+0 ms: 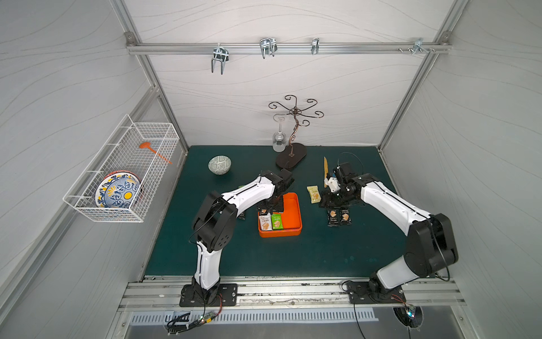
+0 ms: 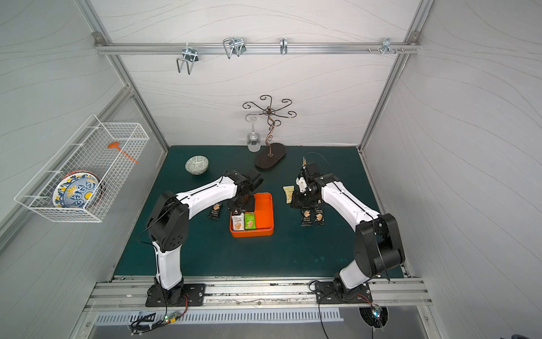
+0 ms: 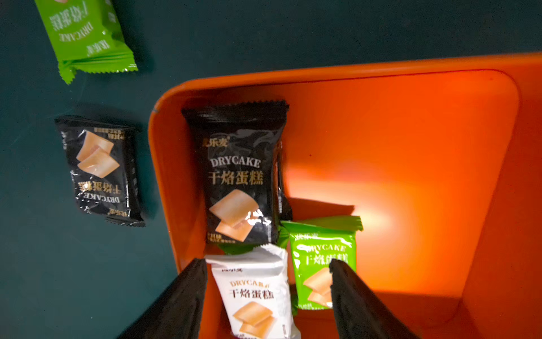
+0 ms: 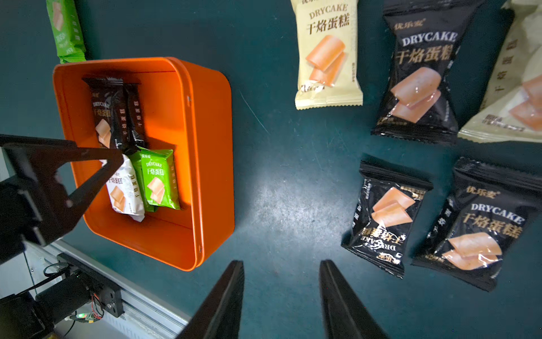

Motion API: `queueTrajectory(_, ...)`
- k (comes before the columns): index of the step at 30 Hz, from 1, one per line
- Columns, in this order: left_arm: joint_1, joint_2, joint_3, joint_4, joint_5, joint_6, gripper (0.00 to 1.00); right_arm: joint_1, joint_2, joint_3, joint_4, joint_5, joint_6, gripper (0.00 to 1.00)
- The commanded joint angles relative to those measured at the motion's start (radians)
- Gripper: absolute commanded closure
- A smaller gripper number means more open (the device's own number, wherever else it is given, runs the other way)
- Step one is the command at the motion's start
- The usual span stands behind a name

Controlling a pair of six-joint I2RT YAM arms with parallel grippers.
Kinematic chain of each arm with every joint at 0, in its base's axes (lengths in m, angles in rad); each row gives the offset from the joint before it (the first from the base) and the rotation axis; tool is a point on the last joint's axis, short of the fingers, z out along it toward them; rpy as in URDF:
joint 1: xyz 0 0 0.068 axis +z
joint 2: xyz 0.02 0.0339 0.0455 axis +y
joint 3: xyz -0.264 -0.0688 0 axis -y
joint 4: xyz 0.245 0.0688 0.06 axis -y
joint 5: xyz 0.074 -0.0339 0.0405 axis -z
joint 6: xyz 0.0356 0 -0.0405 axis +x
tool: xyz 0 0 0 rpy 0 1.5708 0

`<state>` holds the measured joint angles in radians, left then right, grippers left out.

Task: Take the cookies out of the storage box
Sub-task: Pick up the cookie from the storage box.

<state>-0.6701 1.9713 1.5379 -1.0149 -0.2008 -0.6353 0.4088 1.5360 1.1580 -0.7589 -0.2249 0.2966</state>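
Cookies [image 4: 111,117] are partly out: a black packet [image 2: 215,210] lies on the mat [image 1: 264,258] left of the storage box [image 1: 290,205]. Over the box at mid-table, the left gripper [image 3: 267,261] hangs with its fingers spread astride a white packet [image 3: 252,293], with a green packet [image 3: 316,249] beside it. Further right, the right gripper [image 4: 282,261] hovers, fingers apart and holding nothing, near more packets [image 1: 333,217].

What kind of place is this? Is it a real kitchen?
Probably a robot practice booth dressed like a kitchen. The left arm and right arm are bolted to a metal rail, white panels wall it in, and a wire basket holds plates.
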Motion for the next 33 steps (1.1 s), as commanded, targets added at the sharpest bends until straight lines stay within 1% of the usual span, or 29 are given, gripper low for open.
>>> queueTrajectory(1, 0.001, 0.026, 0.063, -0.015, -0.032, -0.025, 0.29, -0.012, -0.025, -0.006, 0.000, -0.016, -0.011, 0.53)
queueTrajectory(8, 0.004, 0.066, 0.058, 0.013, -0.042, 0.002, 0.28, -0.016, -0.021, -0.015, 0.004, -0.022, -0.013, 0.53)
queueTrajectory(18, 0.022, 0.099, 0.046, 0.081, 0.044, 0.029, 0.28, -0.028, -0.013, -0.009, -0.004, -0.024, -0.016, 0.54)
queueTrajectory(24, 0.019, 0.119, 0.067, 0.102, 0.098, 0.013, 0.28, -0.028, -0.008, -0.001, -0.010, -0.024, -0.017, 0.54)
queueTrajectory(29, 0.000, 0.120, 0.137, 0.057, 0.083, 0.008, 0.28, -0.030, 0.000, -0.003, -0.009, -0.024, -0.017, 0.54)
queueTrajectory(33, 0.001, 0.085, 0.161, 0.019, 0.039, 0.003, 0.28, -0.030, 0.005, -0.002, -0.008, -0.026, -0.018, 0.54)
